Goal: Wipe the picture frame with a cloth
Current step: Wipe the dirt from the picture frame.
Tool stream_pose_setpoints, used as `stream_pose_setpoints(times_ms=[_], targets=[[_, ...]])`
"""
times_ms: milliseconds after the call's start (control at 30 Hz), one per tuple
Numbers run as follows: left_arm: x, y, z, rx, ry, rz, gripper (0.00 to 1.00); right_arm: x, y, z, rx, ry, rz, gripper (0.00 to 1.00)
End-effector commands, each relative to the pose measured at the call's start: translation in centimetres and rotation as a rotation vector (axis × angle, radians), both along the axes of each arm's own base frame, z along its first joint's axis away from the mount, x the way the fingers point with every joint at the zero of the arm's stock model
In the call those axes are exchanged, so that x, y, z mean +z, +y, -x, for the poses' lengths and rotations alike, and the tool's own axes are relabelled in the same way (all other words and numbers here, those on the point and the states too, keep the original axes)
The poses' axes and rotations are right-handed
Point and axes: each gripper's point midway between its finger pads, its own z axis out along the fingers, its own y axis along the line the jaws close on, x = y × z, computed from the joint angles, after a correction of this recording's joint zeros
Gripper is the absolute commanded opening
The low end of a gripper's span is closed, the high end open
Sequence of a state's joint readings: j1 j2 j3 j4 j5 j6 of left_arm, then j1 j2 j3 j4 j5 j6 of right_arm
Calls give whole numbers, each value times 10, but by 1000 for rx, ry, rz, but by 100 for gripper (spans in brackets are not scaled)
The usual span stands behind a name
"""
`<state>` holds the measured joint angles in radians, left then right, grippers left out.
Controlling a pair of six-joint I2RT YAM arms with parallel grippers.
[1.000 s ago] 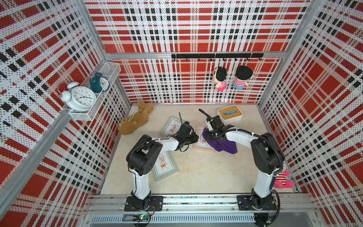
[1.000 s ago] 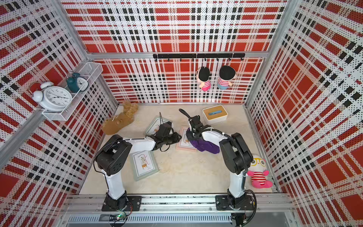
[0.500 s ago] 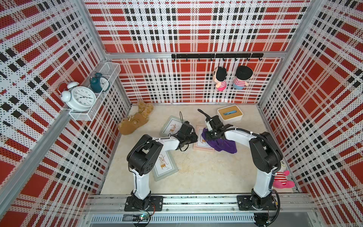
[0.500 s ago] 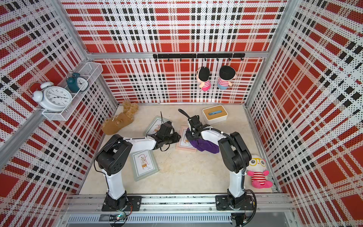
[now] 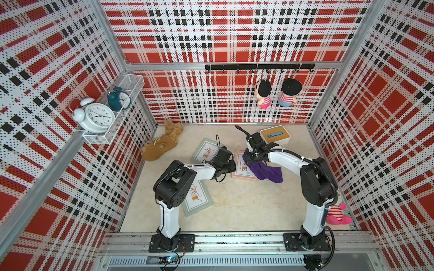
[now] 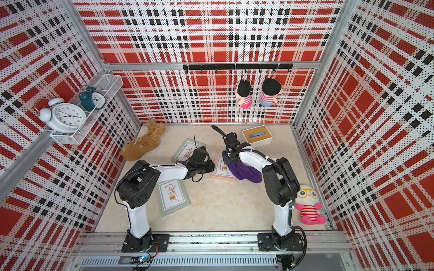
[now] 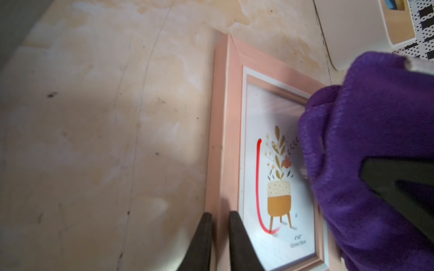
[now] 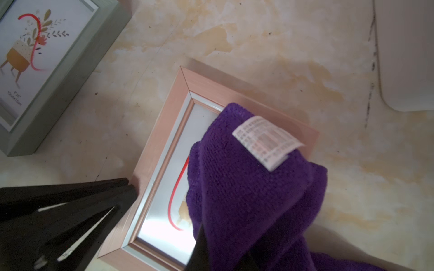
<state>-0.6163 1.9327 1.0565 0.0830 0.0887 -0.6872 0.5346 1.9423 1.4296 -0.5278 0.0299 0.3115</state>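
Wiping the pink picture frame (image 7: 225, 140)
Right gripper (image 5: 250, 159), clamped on the purple cloth (image 8: 246, 199), should sweep flat over the red mark (image 7: 258, 187); left gripper (image 7: 220, 234) pinches the frame's rail.

Paper (image 7: 260, 110) in pink frame (image 7: 219, 140) reads 4"x6", 10cmx15cm.

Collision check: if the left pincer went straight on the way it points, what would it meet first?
The pink picture frame: the tips of the left pincer sit at its long border, seemingly touching. The purple cloth lies farther across.
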Motion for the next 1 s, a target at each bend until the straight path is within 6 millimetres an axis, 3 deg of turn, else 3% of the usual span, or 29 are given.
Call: stream_pose_setpoints(times_ms=[0, 167, 300, 500, 600, 767, 833, 967], targets=[[-23, -1, 15, -10, 58, -33, 17, -18, 17, 5, 31, 63, -10, 0], [-34, 0, 29, -17, 90, -38, 17, -35, 20, -1, 6, 93, -3, 0], [-45, 3, 41, -22, 118, -43, 17, -41, 18, -17, -47, 72, 35, 0], [-57, 10, 55, -11, 150, -52, 18, -40, 10, -35, -134, 39, 88, 0], [-64, 12, 61, 11, 178, -42, 18, -44, 15, -22, -92, 70, 85, 0], [-69, 10, 69, 15, 202, -31, 18, -64, 30, 29, 33, 188, 63, 0], [-70, 9, 71, 15, 207, -31, 18, -65, 35, 33, 48, 192, 52, 0], [-72, 9, 72, 18, 212, -32, 18, -52, 23, -4, -60, 100, 103, 0]])
